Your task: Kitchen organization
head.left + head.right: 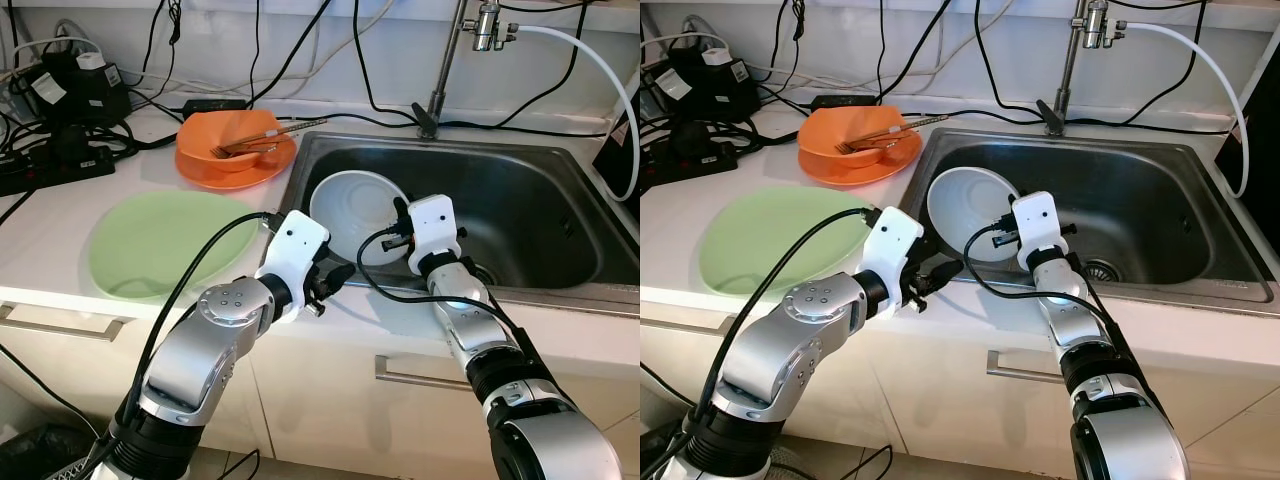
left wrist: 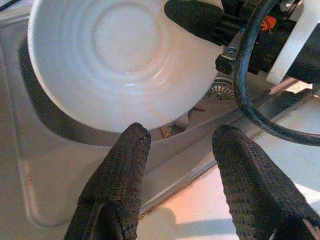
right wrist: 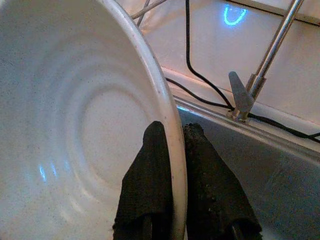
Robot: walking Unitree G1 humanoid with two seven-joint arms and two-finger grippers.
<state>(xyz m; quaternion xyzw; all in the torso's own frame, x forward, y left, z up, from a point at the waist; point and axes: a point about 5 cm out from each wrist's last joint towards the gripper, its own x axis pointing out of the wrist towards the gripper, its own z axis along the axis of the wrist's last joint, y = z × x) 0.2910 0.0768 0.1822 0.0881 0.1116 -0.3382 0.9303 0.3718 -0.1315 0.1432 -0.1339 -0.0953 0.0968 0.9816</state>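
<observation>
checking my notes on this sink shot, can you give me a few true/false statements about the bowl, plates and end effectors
1. The right end effector grips the rim of the white bowl. True.
2. The white bowl lies flat on the counter. False: it is in the sink, tilted up on its edge.
3. The left end effector is shut on the green plate. False: its fingers are open, near the sink's front edge and pointing at the bowl, holding nothing.
4. A fork lies in the orange bowl that sits on an orange plate. True.
5. The green plate is inside the sink. False: it rests on the counter to the sink's left.
</observation>
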